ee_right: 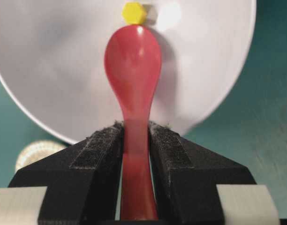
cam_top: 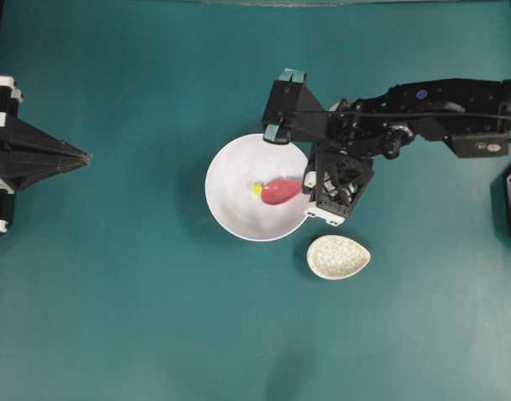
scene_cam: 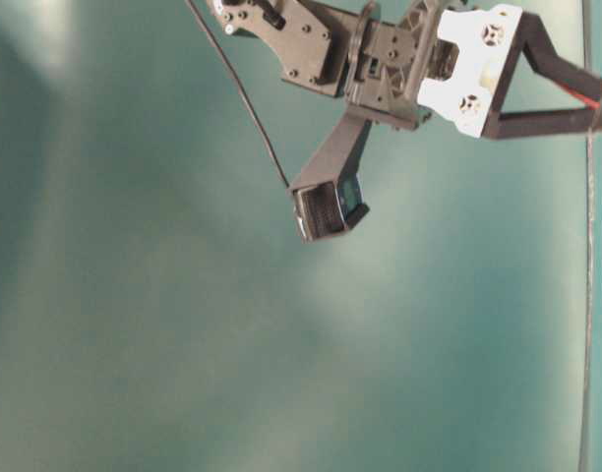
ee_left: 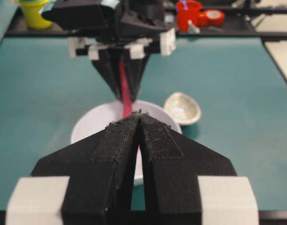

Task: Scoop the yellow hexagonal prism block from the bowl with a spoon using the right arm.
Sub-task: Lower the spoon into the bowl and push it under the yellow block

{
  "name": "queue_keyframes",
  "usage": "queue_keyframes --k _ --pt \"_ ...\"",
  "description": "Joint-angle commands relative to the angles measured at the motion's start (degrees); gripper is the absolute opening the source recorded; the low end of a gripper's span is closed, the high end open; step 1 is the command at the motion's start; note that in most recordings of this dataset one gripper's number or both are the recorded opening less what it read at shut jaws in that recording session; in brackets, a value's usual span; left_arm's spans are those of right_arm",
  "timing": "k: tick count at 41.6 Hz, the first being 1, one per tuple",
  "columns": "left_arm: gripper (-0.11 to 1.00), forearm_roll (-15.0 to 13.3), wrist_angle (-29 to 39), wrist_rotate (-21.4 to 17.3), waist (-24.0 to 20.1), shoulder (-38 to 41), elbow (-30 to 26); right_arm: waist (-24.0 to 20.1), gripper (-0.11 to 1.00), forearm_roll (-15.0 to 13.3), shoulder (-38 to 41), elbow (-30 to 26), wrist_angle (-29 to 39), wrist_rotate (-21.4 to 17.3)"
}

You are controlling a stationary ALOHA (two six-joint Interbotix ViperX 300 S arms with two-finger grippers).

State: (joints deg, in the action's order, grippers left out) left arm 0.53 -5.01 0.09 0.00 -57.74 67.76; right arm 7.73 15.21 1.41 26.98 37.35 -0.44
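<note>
**Robot body: black arms, white brackets**

Right arm [cam_top: 431, 104]: matte black links, a thin black cable running along the top, small white label sticker and a bluish dot near the base end. Black open-lattice wrist frame with white corner brackets. Teal patches on the black camera housing. Table-level view: white bracket plate with cross-head screws, black screw-studded links, loose black cable. Right gripper [ee_right: 134, 136]: black wedge fingers, rough black pad strips, white blocks behind. Left gripper [ee_left: 139, 117]: same black wedge fingers, textured pads, white blocks.
</note>
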Motion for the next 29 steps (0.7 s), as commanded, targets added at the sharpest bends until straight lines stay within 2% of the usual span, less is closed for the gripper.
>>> queue_keyframes --k 1,16,29 --pt "0.01 0.18 -0.70 0.00 0.09 0.44 -0.88 -0.35 0.24 0.00 -0.35 -1.49 -1.41 0.26" --pt "0.01 0.18 -1.14 0.00 0.00 0.44 -0.88 -0.44 0.24 0.00 1.32 -2.72 -6.42 0.26" --pt "0.01 0.18 -1.14 0.09 0.00 0.26 -0.97 -0.35 0.24 -1.58 1.32 -2.81 -10.46 -0.18"
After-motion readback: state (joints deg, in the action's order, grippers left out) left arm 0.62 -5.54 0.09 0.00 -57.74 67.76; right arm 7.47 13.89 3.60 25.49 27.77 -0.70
